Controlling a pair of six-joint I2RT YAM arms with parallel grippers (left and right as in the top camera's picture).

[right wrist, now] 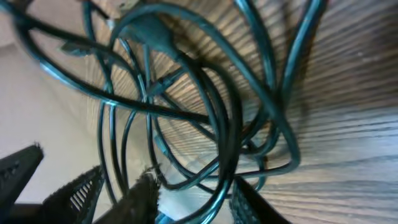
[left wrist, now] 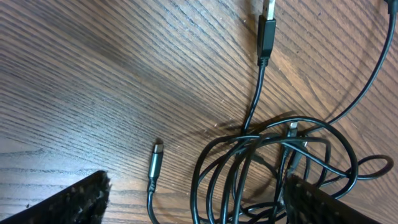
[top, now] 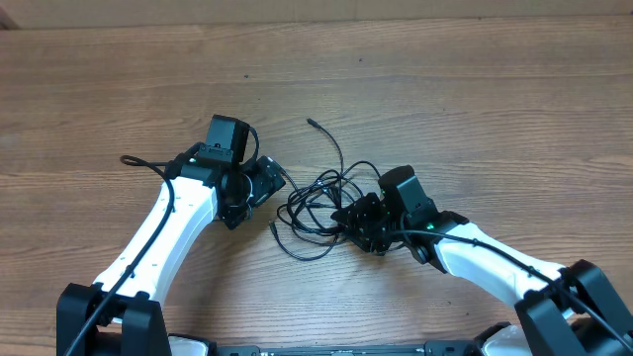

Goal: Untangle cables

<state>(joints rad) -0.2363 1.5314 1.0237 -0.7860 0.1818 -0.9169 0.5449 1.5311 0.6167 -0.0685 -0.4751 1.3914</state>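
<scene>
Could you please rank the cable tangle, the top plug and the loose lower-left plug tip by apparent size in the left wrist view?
Largest: cable tangle, spanning the lower right.
Then the top plug, though the frame edge cuts it off.
Smallest: loose plug tip, shorter and slimmer.

Wooden table (top: pixel 445 89), light brown, grain running side to side in the overhead view, with darker streaks and a couple of tiny dark specks (top: pixel 359 61) toward the top middle. Left wrist view shows the same top close up, fine dark grain lines on a slant and a soft darker band across the upper left. Right wrist view has blurred grain at right and a pale blurred patch (right wrist: pixel 37 93) at left, can't tell what it is
</scene>
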